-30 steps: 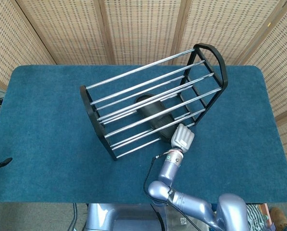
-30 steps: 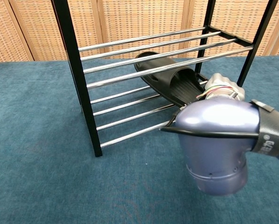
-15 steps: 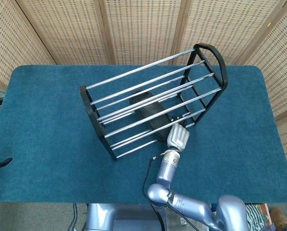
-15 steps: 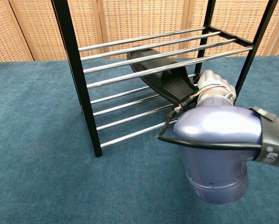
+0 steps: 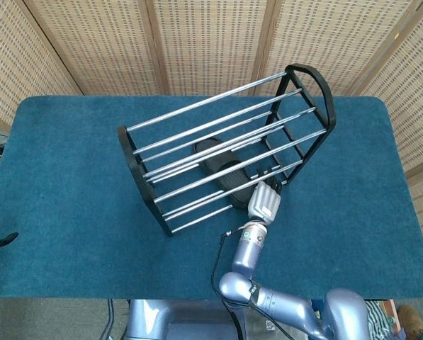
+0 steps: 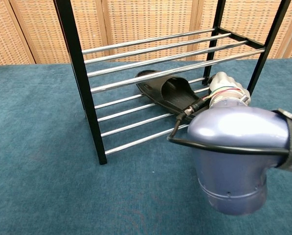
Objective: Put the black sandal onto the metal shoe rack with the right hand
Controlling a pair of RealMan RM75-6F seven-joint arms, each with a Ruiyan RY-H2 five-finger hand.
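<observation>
While the black sandal lies flat on the lower rails of the metal shoe rack, the right robot hand sits just beside its near end, at the rack's front edge. Its fingers have let go of the sandal, though the forearm blocks them in the chest view. The upper chrome rails cross above the sandal. The rack stands on the blue carpeted counter, before a wicker screen.
</observation>
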